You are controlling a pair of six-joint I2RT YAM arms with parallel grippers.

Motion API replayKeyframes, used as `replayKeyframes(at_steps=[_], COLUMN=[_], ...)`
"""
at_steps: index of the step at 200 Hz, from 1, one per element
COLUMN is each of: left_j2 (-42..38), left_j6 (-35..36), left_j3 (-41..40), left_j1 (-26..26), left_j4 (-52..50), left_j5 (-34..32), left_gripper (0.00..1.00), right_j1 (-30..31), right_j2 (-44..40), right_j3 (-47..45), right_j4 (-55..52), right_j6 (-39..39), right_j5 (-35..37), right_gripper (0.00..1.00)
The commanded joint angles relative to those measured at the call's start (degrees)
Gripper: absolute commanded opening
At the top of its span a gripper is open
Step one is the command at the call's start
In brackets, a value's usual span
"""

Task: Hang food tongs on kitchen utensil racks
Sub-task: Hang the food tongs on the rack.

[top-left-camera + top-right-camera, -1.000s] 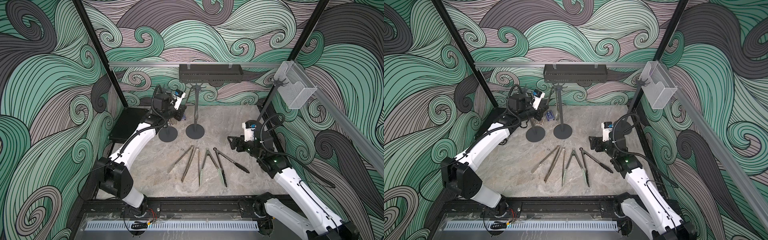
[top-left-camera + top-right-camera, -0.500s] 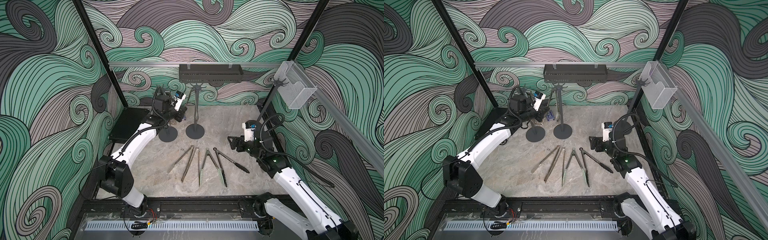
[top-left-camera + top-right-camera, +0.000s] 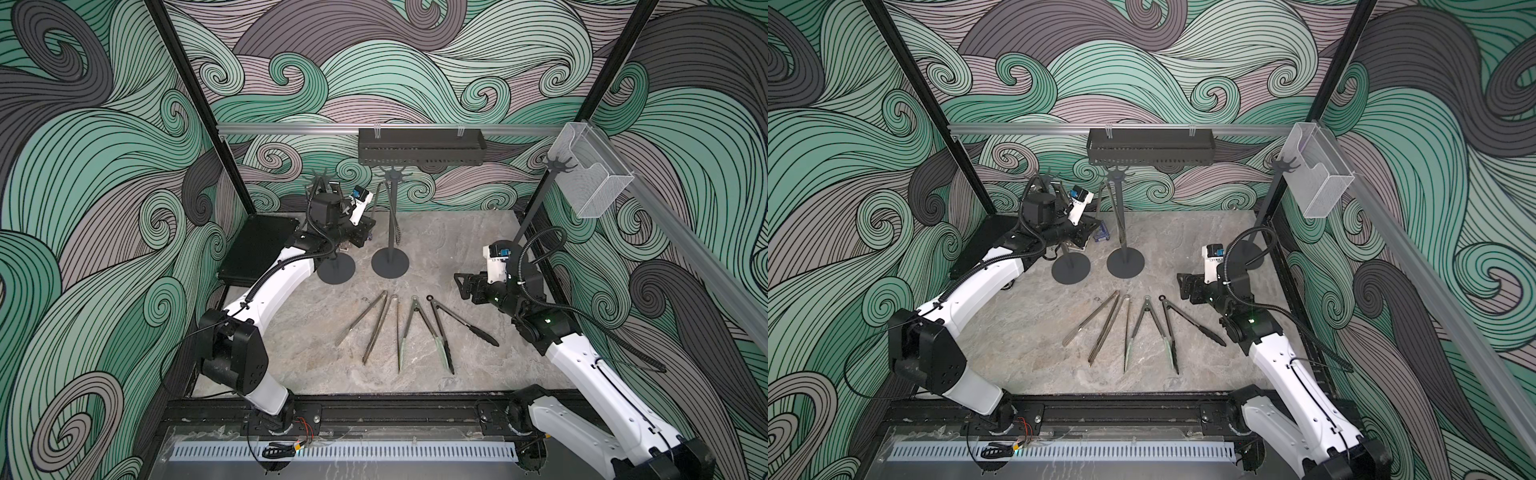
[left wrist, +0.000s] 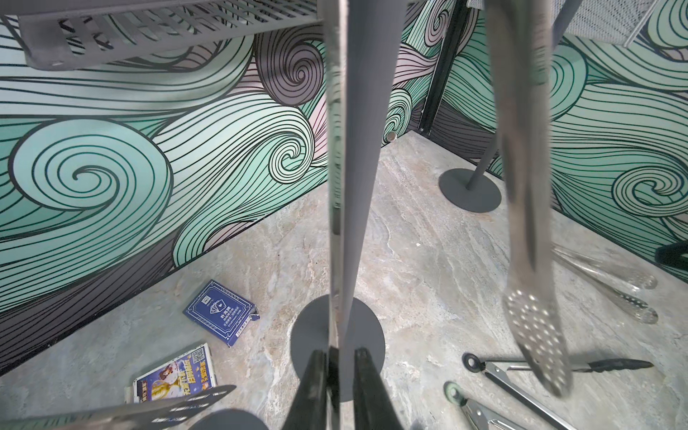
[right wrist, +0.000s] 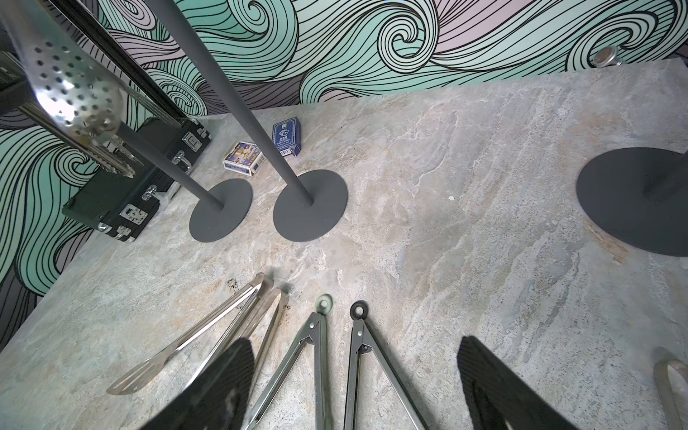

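Plain steel perforated tongs hang from the middle dark grey pole rack. The left tool stands narrowly apart around one blade, apparently releasing. Next it should widen and back off without snagging. The right tool gapes empty above five tongs on the tabletop.

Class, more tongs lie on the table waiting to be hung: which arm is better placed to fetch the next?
Probably right. Its open right gripper hovers near the black-tipped tongs on the table, while the left gripper is up by a rack with hanging steel tongs between its fingers.
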Motion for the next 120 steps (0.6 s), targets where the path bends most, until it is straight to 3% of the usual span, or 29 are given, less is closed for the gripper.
replayKeyframes(at_steps=[1,120], left_j2=[0.55,-2.04], left_j6=[-0.11,0.10], left_j3=[-0.15,0.78], left_j1=[0.15,-2.25], left_j4=[-0.58,-2.42], left_j5=[0.31,0.19], left_gripper=[0.18,0.42], right_j1=[-0.32,-0.50], right_j2=[-0.08,-0.94], right_j3=[-0.35,-0.48], right_j4=[0.95,0.76], right_j6=[0.11,0.37], right_j5=[-0.82,-1.35], right_gripper=[0.87,0.87])
